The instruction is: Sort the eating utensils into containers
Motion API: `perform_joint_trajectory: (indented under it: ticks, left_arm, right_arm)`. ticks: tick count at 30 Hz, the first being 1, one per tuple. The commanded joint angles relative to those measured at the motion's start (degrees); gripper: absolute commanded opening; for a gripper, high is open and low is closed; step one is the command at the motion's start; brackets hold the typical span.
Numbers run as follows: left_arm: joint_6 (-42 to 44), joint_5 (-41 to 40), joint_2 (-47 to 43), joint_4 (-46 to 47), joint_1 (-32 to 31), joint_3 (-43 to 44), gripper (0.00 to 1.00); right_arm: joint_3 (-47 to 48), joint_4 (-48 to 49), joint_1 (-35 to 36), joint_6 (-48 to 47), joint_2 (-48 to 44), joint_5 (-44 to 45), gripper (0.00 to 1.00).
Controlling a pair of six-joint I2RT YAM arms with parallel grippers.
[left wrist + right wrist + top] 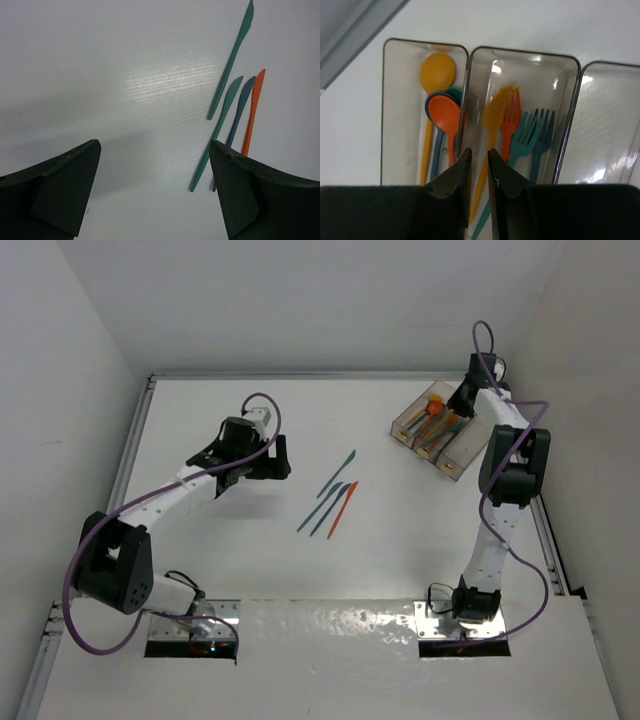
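Several thin knives lie loose mid-table: two teal [232,60] [217,130], one blue [240,110], one orange [254,107]; they also show as a group in the top view [335,497]. My left gripper [154,145] [283,457] is open and empty, hovering just left of them. The containers [455,455] stand at the back right. My right gripper [477,150] [462,400] hangs over them, jaws a narrow gap apart, holding nothing. The left bin [395,150] holds spoons [445,112]. The middle bin [565,70] holds forks; the yellow fork [497,112] is blurred.
The right bin [605,125] shows nothing inside. A raised white wall rims the table on the left, back and right. The right arm's purple cable [483,335] loops above the containers.
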Motion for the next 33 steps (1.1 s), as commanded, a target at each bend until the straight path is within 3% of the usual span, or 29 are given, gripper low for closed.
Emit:
perform_joint_trajectory:
  ticks: [1,4,7,13,17,25,33]
  left_arm:
    - [1.1,0.7,-0.2,2.1,0.3,0.5,0.89]
    - [1.4,1.1,-0.2,1.8,0.3,0.9,0.89]
    - [1.5,1.5,-0.2,1.2,0.3,1.5,0.89]
    - [0.5,0.4,-1.2,-0.4,0.3,2.5,0.88]
    - [-1.0,-2.8,-2.4,-1.8,0.3,3.7,0.88]
    - [-3.4,-7.4,-5.8,-3.8,0.4,3.6,0.88]
    - [-4.0,-8.1,-8.8,-5.4,0.4,2.8,0.89]
  right_arm:
    - [-2.4,1.0,0.5,0.6,-4.8,-0.9,0.19]
    - [-4.9,0.2,0.6,0.8,-8.0,-0.3,0.20]
    - [-6.8,-1.0,1.2,0.2,-10.9,0.4,0.31]
    - [-13.0,-3.7,7.4,-1.9,-23.0,5.0,0.32]
    - [-19.6,-9.8,20.1,-1.5,-30.4,13.6,0.32]
    - [-32.2,-16.3,41.0,11.9,-34.2,19.4,0.39]
    - [-36.5,-13.8,52.8,24.8,-30.4,17.3,0.41]
